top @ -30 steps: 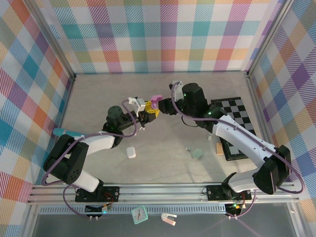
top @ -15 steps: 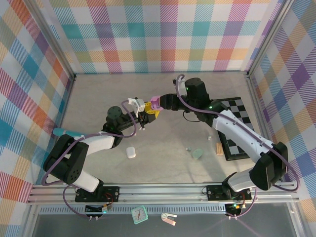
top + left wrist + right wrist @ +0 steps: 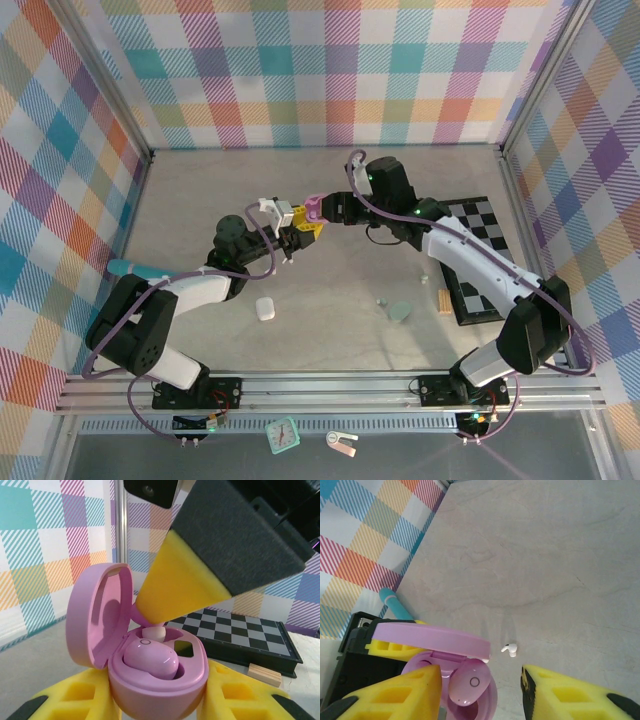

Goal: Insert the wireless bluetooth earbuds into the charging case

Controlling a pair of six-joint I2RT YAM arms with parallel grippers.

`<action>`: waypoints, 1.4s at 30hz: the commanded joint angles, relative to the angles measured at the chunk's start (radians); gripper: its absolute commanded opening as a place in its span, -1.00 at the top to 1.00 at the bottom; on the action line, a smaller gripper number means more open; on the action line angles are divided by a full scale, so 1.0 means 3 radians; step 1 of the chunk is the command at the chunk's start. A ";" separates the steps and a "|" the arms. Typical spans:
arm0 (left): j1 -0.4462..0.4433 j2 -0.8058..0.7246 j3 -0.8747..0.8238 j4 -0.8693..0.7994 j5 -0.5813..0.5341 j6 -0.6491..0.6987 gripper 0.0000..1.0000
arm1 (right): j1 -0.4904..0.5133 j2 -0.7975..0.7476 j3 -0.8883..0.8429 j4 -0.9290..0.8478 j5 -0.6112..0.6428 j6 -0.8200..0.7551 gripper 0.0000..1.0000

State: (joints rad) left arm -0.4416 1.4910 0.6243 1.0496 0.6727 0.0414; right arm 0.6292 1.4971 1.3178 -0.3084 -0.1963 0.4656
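My left gripper (image 3: 157, 702) is shut on the pink charging case (image 3: 160, 690), holding it upright above the table with its lid (image 3: 97, 610) swung open. One pink earbud (image 3: 150, 659) lies in a well of the case, tilted, with a pale ear tip behind it. My right gripper (image 3: 481, 680) stands open over the case (image 3: 425, 637), one yellow finger (image 3: 185, 580) pointing down at the back of the well. The pink earbud (image 3: 470, 682) sits between its fingers without being pinched. In the top view both grippers meet at the case (image 3: 316, 207). A white earbud (image 3: 509, 649) lies on the table below.
A white case (image 3: 264, 309) and a pale green case (image 3: 400, 311) lie on the table near the front, with a tiny earbud (image 3: 381, 301) beside the green one. A chessboard (image 3: 480, 255) and a small wooden block (image 3: 446, 300) sit at the right. A teal handle (image 3: 130, 267) lies left.
My right gripper has slid left and closed in over the open case. The left arm and the case have stayed still.
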 commanded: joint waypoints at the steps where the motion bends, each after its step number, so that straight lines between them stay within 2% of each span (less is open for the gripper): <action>1: 0.0025 -0.0106 -0.0027 0.0083 0.0101 0.0074 0.36 | -0.0001 0.0028 0.0144 0.0018 -0.0087 0.0069 0.09; 5: 0.0028 -0.0117 -0.0014 0.0020 0.0105 0.0113 0.36 | -0.0001 0.0036 0.0156 0.0025 -0.0102 0.0079 0.14; 9: 0.0027 -0.0112 -0.0010 0.0021 0.0106 0.0116 0.36 | -0.0004 0.0041 0.0165 0.0013 -0.0108 0.0079 0.32; 17: 0.0030 -0.0119 -0.0020 -0.0017 0.0069 0.0128 0.36 | -0.0001 0.0026 0.0158 -0.0001 -0.0133 0.0064 0.42; 22: 0.0035 -0.0120 -0.0023 -0.0027 0.0051 0.0128 0.36 | -0.0001 0.0005 0.0133 -0.0009 -0.0132 0.0061 0.57; 27: 0.0035 -0.0092 -0.0005 -0.0012 0.0059 0.0123 0.36 | 0.0004 -0.0010 0.0107 0.0003 -0.0131 0.0048 0.59; 32: 0.0035 -0.0078 0.0000 0.0024 0.0074 0.0088 0.36 | 0.0006 0.0015 0.0129 -0.0024 -0.0210 -0.0054 0.56; 36: 0.0035 -0.0079 -0.0002 0.0030 0.0077 0.0081 0.36 | 0.0008 0.0056 0.0174 -0.0084 -0.0281 -0.0095 0.40; 42: 0.0036 -0.0086 -0.0020 0.0014 0.0067 0.0092 0.36 | 0.0004 -0.0033 0.0119 -0.0050 -0.0180 -0.0140 0.16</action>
State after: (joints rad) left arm -0.4362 1.4834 0.6243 1.0225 0.6724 0.0669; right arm 0.6285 1.5066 1.3338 -0.3164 -0.2474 0.4480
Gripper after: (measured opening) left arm 0.341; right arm 0.409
